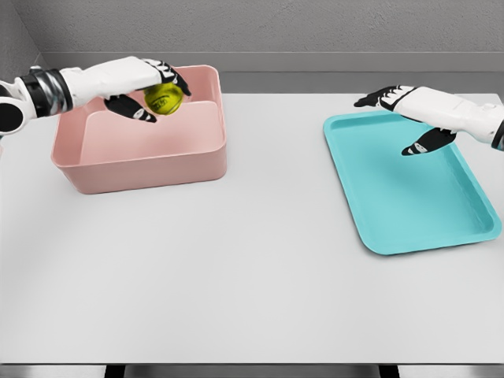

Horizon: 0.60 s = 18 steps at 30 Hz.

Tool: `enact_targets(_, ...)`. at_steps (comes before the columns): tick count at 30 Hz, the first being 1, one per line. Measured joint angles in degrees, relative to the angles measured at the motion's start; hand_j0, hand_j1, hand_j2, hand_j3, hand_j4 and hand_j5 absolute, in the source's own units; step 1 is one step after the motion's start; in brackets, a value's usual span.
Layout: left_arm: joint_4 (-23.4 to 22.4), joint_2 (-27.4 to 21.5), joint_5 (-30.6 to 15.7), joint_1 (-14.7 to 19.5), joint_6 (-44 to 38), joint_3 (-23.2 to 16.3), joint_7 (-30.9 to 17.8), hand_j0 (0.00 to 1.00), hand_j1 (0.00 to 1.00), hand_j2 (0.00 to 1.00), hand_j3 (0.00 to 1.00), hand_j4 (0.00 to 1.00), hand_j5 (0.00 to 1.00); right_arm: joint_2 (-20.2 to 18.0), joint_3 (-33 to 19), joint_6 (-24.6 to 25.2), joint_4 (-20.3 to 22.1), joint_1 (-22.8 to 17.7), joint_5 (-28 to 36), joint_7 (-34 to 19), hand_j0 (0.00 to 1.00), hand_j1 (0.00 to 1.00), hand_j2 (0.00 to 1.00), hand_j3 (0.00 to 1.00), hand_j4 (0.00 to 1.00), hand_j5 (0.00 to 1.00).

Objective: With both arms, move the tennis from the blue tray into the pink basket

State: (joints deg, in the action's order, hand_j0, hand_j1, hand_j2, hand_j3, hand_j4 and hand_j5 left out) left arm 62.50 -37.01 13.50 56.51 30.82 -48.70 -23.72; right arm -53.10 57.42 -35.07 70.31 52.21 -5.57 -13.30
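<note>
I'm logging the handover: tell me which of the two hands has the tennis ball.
The left hand, over the pink basket, grips the tennis ball. The right hand hovers open and empty above the blue tray.

No readable text, dark marking on tennis ball (163, 98) too blurred to read

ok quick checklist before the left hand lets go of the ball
1. Tennis ball held by left hand: ok, fingers wrap it.
2. Ball over the pink basket: ok, it sits above the open interior near the back wall.
3. Ball clear of the basket rim: ok, inside the walls in the head view.
4. Basket interior free for the drop: ok, nothing else seen inside.
5. Right hand out of the way: ok, open above the blue tray, far from the basket.
6. Drop height: cannot tell from one view.
</note>
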Motion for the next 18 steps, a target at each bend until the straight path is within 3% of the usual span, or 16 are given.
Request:
enact_targets(7, 2.35, -1.13, -0.27, -1.14, 1.42, 0.24, 0.75, 1.00, 1.00, 1.00, 1.00, 1.00, 1.00, 0.06, -0.10, 0.00, -0.36, -0.09, 0.00, 0.00, 1.00, 1.00, 1.00, 1.00, 1.00, 1.00)
enact_targets(11, 9.47, -6.04, -3.04, -3.78, 3.56, 1.34, 1.12, 1.00, 1.00, 1.00, 1.00, 1.00, 1.00, 0.10, -0.12, 0.00, -0.37, -0.09, 0.00, 0.00, 1.00, 1.00, 1.00, 1.00, 1.00, 1.00)
enact_targets(15, 19.84, -13.74, -6.94, -10.37, 4.14, 2.54, 1.29, 1.00, 1.00, 1.00, 1.00, 1.00, 1.00, 0.07, -0.13, 0.00, -0.27, -0.09, 0.00, 0.00, 1.00, 1.00, 1.00, 1.00, 1.00, 1.00)
enact_targets(18, 23.75, -17.22, -8.31, -11.34, 4.23, 4.13, 1.34, 1.00, 1.00, 1.00, 1.00, 1.00, 1.00, 0.02, -0.12, 0.00, -0.19, -0.09, 0.00, 0.00, 1.00, 1.00, 1.00, 1.00, 1.00, 1.00)
